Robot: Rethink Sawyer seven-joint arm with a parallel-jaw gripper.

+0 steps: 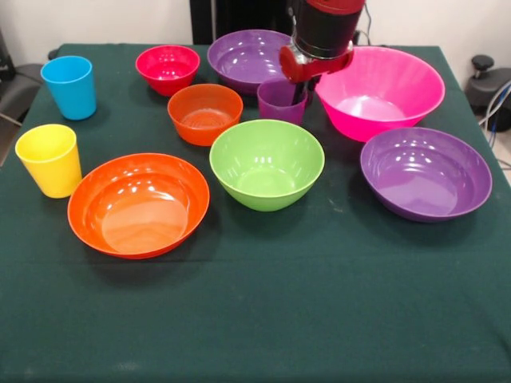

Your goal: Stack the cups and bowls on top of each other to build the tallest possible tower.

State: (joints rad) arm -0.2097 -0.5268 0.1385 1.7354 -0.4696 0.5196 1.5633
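My gripper (302, 89) hangs from the red and black arm at the back, its tip down at the rim of the purple cup (279, 104). The blue cup (69, 86) and yellow cup (49, 159) stand upright at the left. The small red bowl (168, 68), small orange bowl (204, 113), green bowl (267, 163), wide orange bowl (138, 204), pink bowl (383, 92) and two purple bowls, one behind (243, 57) and one at the right (425, 172), all sit open side up. Each stands singly; no tower stands.
The table (319, 319) is covered with dark green cloth. Dark equipment (489, 84) stands past the right edge. A dark object (14, 88) sits past the left edge.
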